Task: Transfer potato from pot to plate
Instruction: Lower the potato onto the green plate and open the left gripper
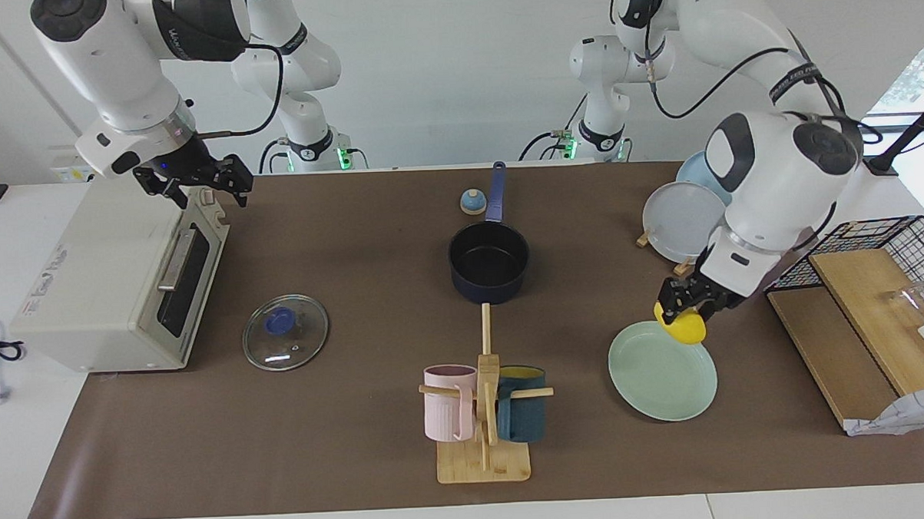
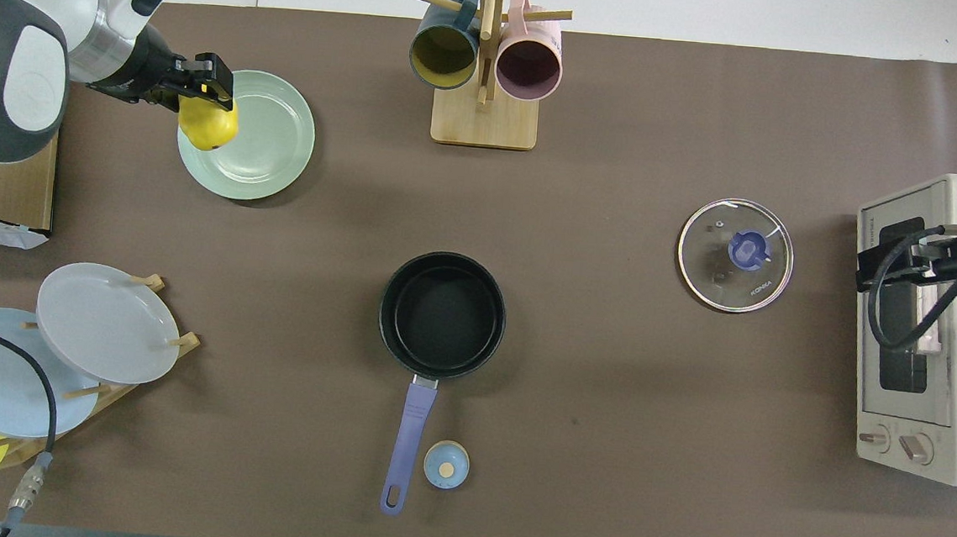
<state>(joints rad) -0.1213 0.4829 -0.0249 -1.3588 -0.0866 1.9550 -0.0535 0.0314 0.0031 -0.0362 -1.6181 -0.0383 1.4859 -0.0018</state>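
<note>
Currently held: the potato (image 1: 686, 328), pinched in my left gripper (image 1: 683, 312), fingers partly closed around its upper end, over the rim of the plate (image 1: 660, 375) at the edge toward my arm's end of the table. Pot (image 1: 490, 268): empty. Right gripper (image 1: 198, 184): wide open, waiting over the toaster oven (image 1: 117, 287). Risk: released here, the smooth, egg-shaped lump may strike the rim and roll off onto the mat. Risk: a high drop could bounce it out.
</note>
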